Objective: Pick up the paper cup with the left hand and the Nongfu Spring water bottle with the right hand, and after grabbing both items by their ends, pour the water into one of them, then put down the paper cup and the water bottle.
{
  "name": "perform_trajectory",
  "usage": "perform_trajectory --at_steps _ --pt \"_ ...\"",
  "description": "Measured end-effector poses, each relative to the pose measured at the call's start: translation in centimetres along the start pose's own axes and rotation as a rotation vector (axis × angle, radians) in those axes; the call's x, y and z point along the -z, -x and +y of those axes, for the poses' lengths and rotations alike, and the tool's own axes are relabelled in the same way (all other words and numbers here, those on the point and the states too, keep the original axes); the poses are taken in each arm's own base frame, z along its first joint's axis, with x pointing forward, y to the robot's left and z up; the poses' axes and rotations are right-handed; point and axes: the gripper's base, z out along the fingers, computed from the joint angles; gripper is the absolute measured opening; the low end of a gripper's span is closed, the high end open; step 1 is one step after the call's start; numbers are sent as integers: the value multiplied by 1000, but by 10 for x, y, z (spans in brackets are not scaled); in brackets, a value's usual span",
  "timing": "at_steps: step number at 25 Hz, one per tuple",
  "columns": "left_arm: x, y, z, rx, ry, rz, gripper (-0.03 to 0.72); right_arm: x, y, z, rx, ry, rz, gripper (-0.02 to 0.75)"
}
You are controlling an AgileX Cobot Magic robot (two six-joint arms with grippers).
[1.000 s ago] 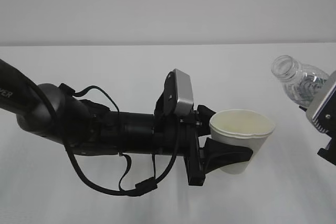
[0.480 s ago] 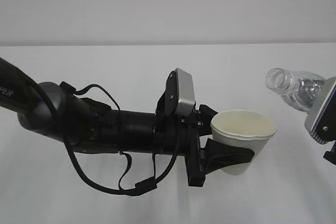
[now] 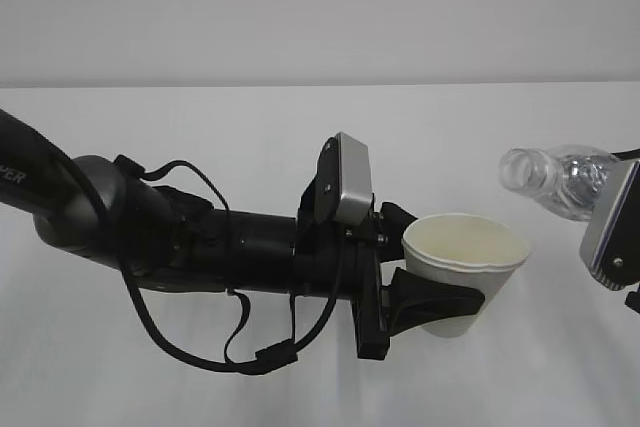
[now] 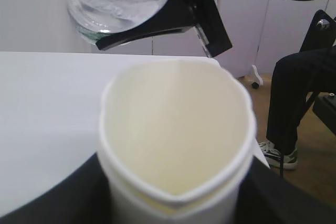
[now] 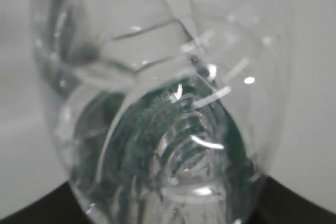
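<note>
Paper cup [image 3: 465, 267] clamped by left hand [image 3: 425, 299], bottle [image 3: 556, 179] by right hand [image 4: 157, 22], above white table [image 3: 200, 127].

Paper cups: we count one, the paper cup [image 3: 463, 272], white with a cream inside.
Water bottles: we count one, the Nongfu Spring water bottle [image 3: 556, 178], clear and capless.
Robot arms: we count two; the left hand [image 3: 425, 299] shows in full, the right hand [image 4: 157, 24] only in part at the frame edge.
Silver-grey modules: we count two, one silver module [image 3: 350, 179] on the left arm and a second module [image 3: 611, 227] on the right arm.
Tables: we count one white table [image 3: 200, 127].
People: we count one seated person [image 4: 294, 93], of whom we see only dark trouser legs.
Shoes: we count one shoe [image 4: 277, 153] in the left wrist view.
</note>
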Motion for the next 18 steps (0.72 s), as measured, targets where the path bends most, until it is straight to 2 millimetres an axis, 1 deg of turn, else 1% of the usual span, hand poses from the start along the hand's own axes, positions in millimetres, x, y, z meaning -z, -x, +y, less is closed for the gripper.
perform_trajectory --at_steps 14,18 --pt "0 0 0 13 -7 2 416 0 0 0 86 0 0 364" --pt "-5 1 -6 14 -26 4 416 0 0 0 114 0 0 364"
